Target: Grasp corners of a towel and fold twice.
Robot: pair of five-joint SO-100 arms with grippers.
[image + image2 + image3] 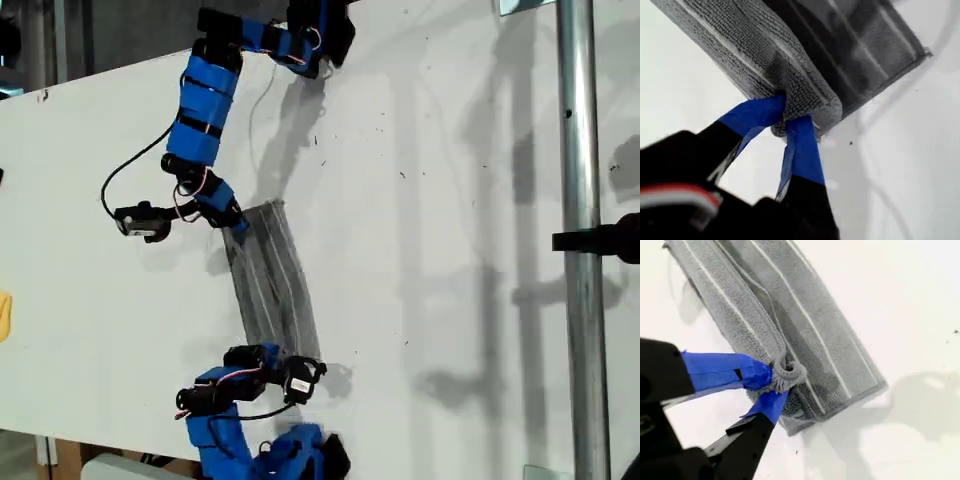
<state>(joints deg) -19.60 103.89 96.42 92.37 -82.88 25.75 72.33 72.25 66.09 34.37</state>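
The fingers (752, 115) of my first gripper (790, 122) were clenched on the towel (765, 50). They pinched a thick folded edge of it, and the blue tips met in the cloth. From there the towel ran away over the table (680, 90), with one corner (926, 52) lying flat at the near end.

The fingers (720, 370) of my second gripper (771, 390) were also closed on the towel (805, 325). A small bunched curl of cloth stuck out between the tips.

In the exterior view, from left to right, one arm (205, 110) reached down from the top and touched the upper end of the towel (272, 275). The towel lay on the white table (430, 200) as a narrow folded strip, a little left of the middle. Another arm (230, 420) came up from the bottom edge and met its lower end. I could not tell which arm was the first. A metal pole (580, 250) stood at the exterior view's right, well apart from the towel.
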